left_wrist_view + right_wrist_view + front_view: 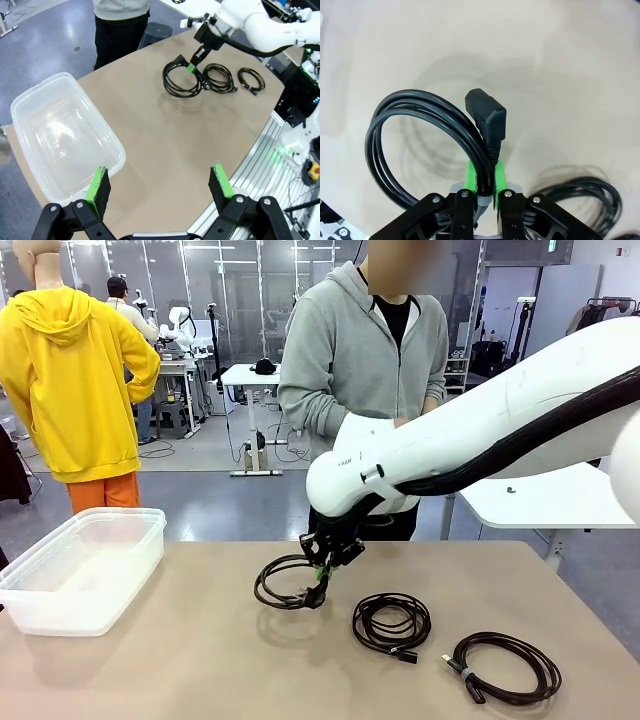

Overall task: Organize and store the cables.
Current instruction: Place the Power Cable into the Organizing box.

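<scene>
The right wrist view gives the grip up close: the right gripper (484, 176) has its green pads (470, 175) pressed in on the cord of the held cable (410, 130), pinching it just below the angled black plug (487, 115), and the coil stands out from the fingers with its shadow lying apart on the table. In the front view the same gripper (322, 562) is half tucked under the white right arm (450, 450), so the pinch itself is hard to read there, but the held cable (285, 585) shows hanging just over the table (200, 660) near its middle. That arm also covers the waist and hands of the person (365, 350) in the grey hoodie at the far side. The second cable (392, 622) and the third cable (505, 668) lie flat in a row beside the held one, apart from each other. The clear plastic container (100, 585) sits near the table's left edge, well apart from all three. The left wrist view takes in the whole layout from above: container (60, 135), held cable (180, 80), second cable (218, 77), third cable (251, 79). In it the left gripper (160, 182) hangs over the near side of the table just beside the container, fingers spread wide with nothing between them.
</scene>
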`<move>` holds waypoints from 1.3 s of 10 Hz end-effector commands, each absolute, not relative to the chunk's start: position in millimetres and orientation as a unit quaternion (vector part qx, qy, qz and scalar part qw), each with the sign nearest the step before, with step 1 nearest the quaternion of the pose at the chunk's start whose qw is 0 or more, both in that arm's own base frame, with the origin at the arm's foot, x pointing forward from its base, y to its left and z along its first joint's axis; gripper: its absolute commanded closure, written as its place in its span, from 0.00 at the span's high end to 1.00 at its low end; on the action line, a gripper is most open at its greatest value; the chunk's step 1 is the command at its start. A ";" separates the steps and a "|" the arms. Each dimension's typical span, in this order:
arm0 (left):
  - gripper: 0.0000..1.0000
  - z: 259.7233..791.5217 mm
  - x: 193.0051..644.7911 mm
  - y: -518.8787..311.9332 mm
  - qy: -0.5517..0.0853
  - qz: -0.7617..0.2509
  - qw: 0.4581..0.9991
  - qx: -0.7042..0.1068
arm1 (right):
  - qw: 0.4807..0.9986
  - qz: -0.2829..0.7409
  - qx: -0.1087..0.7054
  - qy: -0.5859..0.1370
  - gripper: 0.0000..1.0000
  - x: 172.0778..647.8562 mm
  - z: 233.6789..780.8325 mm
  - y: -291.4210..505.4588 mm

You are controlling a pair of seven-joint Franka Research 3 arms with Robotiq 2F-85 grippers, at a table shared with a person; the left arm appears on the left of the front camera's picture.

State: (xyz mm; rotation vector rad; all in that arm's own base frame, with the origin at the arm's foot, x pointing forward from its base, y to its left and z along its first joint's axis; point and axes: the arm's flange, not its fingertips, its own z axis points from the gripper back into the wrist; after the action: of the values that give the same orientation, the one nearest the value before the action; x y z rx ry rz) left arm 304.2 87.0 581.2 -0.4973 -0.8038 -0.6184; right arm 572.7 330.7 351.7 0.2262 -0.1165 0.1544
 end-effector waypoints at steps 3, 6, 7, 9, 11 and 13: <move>1.00 581.6 304.7 87.1 -0.383 -0.296 0.842 -0.239 | 0.989 0.067 0.117 -0.058 0.17 569.7 326.3 348.2; 1.00 581.6 304.7 87.1 -0.383 -0.296 0.842 -0.239 | 0.989 0.074 0.119 -0.049 0.28 567.5 323.3 348.7; 1.00 581.6 304.7 87.1 -0.383 -0.296 0.842 -0.239 | 0.988 0.075 0.123 -0.050 0.40 566.3 325.4 347.0; 1.00 581.6 304.7 87.1 -0.383 -0.296 0.842 -0.239 | 0.988 0.074 0.124 -0.059 0.74 562.6 337.1 340.2; 1.00 581.6 304.7 87.1 -0.383 -0.296 0.842 -0.239 | 0.984 0.076 0.140 -0.075 1.00 554.5 362.4 319.5; 1.00 581.6 304.7 87.1 -0.383 -0.296 0.842 -0.239 | 0.978 0.113 0.155 -0.087 1.00 542.4 398.7 280.2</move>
State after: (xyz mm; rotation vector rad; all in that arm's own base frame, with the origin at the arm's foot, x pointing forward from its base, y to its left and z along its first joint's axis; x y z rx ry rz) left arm 304.2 87.1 581.2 -0.4972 -0.8037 -0.6183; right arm 562.8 310.7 386.6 0.2759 -0.1689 0.1718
